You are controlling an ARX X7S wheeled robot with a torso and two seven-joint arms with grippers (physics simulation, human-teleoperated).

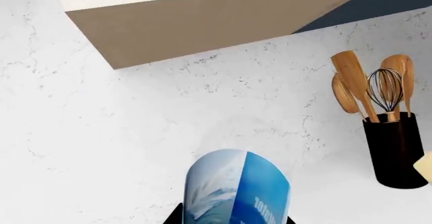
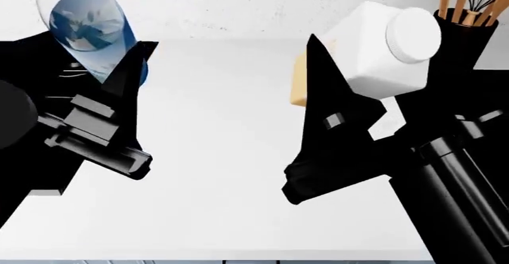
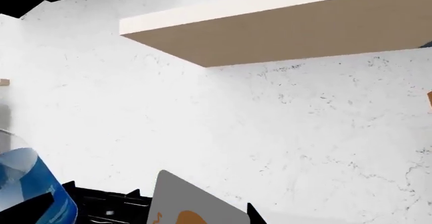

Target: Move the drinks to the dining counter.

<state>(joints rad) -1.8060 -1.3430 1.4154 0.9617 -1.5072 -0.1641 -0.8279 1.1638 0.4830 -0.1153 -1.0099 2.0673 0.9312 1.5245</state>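
Blue-labelled clear plastic water bottle [image 2: 83, 28] and white carton [image 2: 374, 49], both gripped and raised, one in each hand.

Left gripper [image 2: 119, 79] is closed around the bottle's body, the blue cap leaning up and away from the wrist, clear of the white worktop [image 2: 223, 157] beneath. Right gripper [image 2: 334, 79] clamps the round-capped carton, tilted, its tan-orange base low between the black fingers; a black utensil holder with wooden spoons and a whisk [image 2: 465, 19] stands just beyond it. By my judgement the pick-up is done and the carry is in hand. Next, the base should turn toward the dining counter, not identifiable in these views, both drinks kept level until they can be lowered upright.
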